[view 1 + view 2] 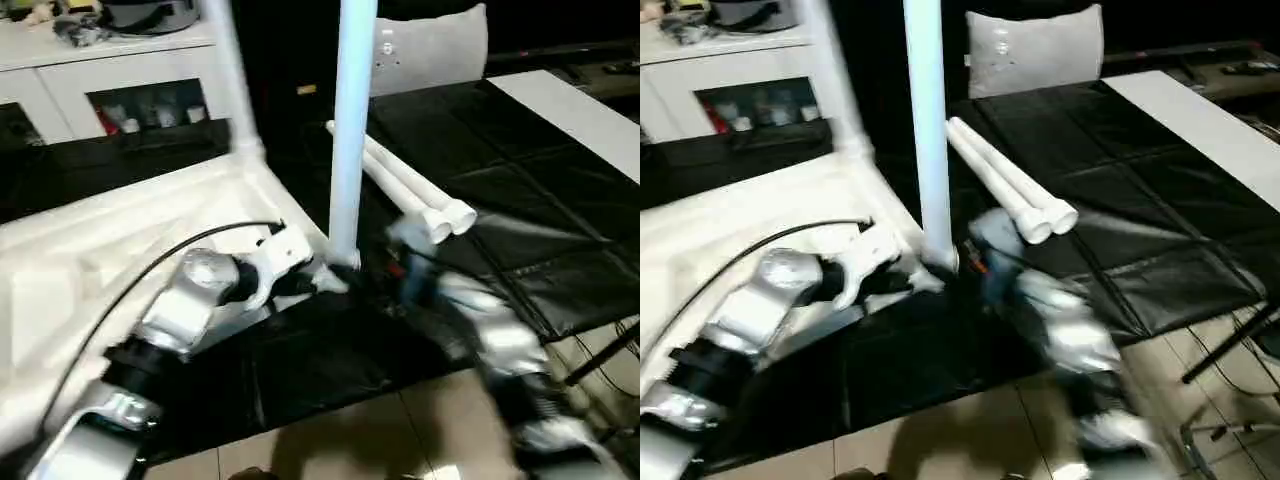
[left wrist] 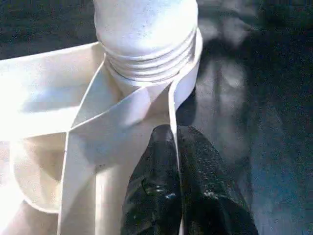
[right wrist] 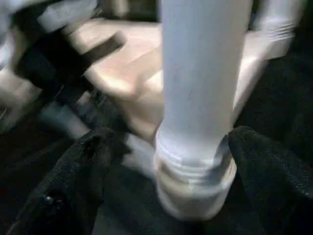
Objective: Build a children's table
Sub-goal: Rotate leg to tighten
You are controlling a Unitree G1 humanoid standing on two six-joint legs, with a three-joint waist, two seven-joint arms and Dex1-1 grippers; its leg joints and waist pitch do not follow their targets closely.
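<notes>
In the left eye view, the white tabletop [image 1: 120, 240] lies upside down on the black mat [image 1: 520, 200], on our left side. One leg [image 1: 350, 140] stands straight up in the near corner socket [image 1: 335, 272]. A second upright leg [image 1: 232, 70] stands in the far corner. Our left pincer [image 1: 300, 284] sits at the near corner, right by the leg's foot. Our right pincer [image 1: 408, 268] is just to the right of that leg, but it is blurry here.

Two loose legs [image 1: 405, 185] lie flat on the mat, side by side. They run away from us, with their thick ends pointing back at us. We think our right arm is the nearer one to them.

In the left wrist view, the left pincer [image 2: 177, 134] has its fingers [image 2: 151, 186] pressed together. They seem to pinch a thin wall of the tabletop just below the socket.

In the right wrist view, the right pincer [image 3: 181, 147] is wide apart. One finger is on each side of the upright leg [image 3: 203, 73]. The leg's ridged end sits in the socket, pointing down.
</notes>
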